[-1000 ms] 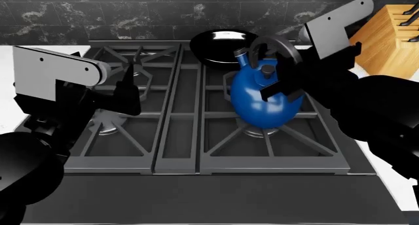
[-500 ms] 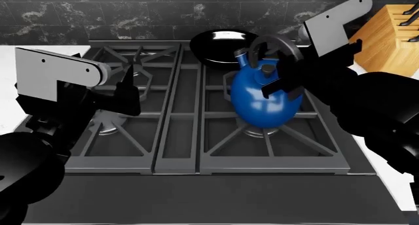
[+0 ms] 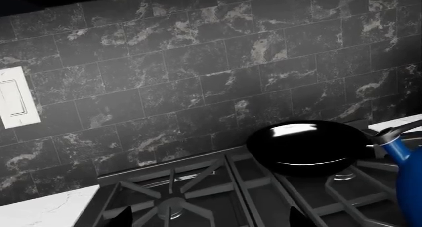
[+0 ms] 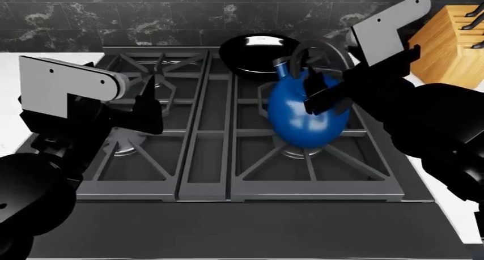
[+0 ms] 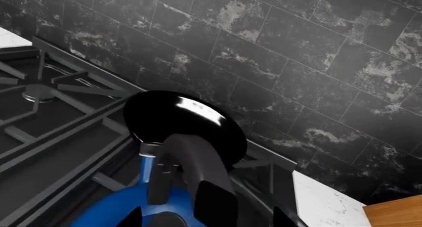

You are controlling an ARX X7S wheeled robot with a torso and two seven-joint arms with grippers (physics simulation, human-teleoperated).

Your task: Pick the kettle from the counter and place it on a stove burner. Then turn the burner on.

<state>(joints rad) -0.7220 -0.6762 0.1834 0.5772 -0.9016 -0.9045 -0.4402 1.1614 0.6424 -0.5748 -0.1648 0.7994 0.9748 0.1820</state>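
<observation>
The blue kettle rests on the stove's grate over the front right stove burner, its spout toward the back wall. My right gripper hangs over the kettle's top, open. In the right wrist view its fingertips stand wide apart on either side of the dark arched handle without touching it. My left gripper is open and empty above the left side of the stove, with the rear left burner between its tips. The white counter flanks the stove.
A black frying pan sits on the rear right burner, just behind the kettle. A wooden knife block stands on the counter at the far right. The dark tiled wall with a white switch plate rises behind the stove.
My right gripper has barely moved over the kettle's handle. The kettle and the left arm have barely moved.
</observation>
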